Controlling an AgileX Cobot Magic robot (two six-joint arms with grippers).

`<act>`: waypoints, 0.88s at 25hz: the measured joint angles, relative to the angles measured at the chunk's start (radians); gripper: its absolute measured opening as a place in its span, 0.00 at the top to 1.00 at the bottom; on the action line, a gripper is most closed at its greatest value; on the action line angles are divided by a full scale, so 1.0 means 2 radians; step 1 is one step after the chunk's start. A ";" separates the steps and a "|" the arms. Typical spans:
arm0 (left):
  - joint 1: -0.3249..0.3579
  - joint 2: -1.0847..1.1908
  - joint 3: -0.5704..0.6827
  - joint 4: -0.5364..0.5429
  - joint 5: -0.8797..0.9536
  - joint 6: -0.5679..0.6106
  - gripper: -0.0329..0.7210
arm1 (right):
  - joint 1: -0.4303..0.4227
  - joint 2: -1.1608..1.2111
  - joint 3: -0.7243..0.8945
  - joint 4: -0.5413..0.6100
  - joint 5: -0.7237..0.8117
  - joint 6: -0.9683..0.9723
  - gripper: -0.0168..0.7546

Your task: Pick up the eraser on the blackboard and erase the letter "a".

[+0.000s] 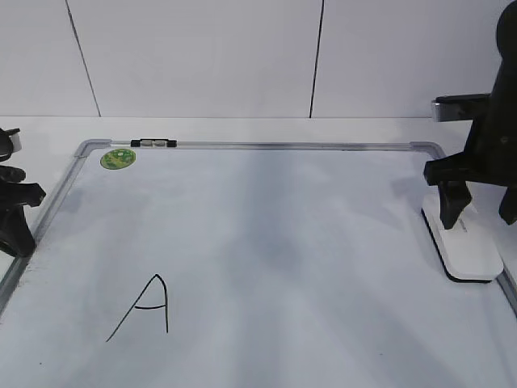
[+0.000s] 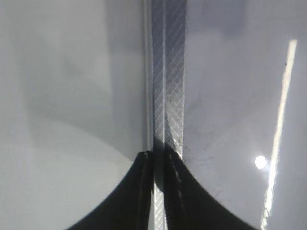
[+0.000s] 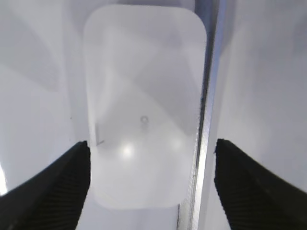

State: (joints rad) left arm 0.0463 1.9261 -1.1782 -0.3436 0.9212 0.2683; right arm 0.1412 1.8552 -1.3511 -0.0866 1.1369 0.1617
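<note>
**Right claw poised over the eraser, grasp not yet made**

At the far left, the left gripper [image 1: 18,212] sits low over the board's left frame rail [image 2: 168,86], its fingers pressed together, clenched on nothing. Right of it spreads the blackboard [image 1: 266,226], a white dry-erase surface with a green sticker [image 1: 118,158] at its far left corner and a capital "A" [image 1: 145,309] in the near left area. No cursive "a" shows anywhere in these views. At the right edge lies the eraser [image 1: 467,246], just inside the right frame rail [image 3: 207,105]. The right gripper [image 3: 152,158] hangs above it, released, one finger on each side.

Risk, as I judge it: the right finger stands outside the rail, so closing could catch the frame rather than the eraser's side, or tip the block. With only the capital visible, wiping the wrong letter is also possible.

Count: one eraser, one board, one sticker, one visible letter, two grippers.
</note>
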 joint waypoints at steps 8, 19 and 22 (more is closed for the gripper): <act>0.000 0.000 -0.003 0.001 0.001 0.001 0.84 | 0.000 -0.097 0.000 0.009 0.029 -0.016 0.16; 0.000 -0.001 -0.102 0.003 0.103 -0.002 0.55 | 0.000 -0.198 0.000 0.018 0.046 -0.032 0.17; 0.000 -0.027 -0.115 0.005 0.132 -0.006 0.55 | 0.000 -0.226 0.011 0.018 0.046 -0.037 0.17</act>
State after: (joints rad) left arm 0.0463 1.8727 -1.4086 -0.3330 1.1857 0.2555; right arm 0.1412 1.4031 -1.3294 -0.0515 1.2287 0.0877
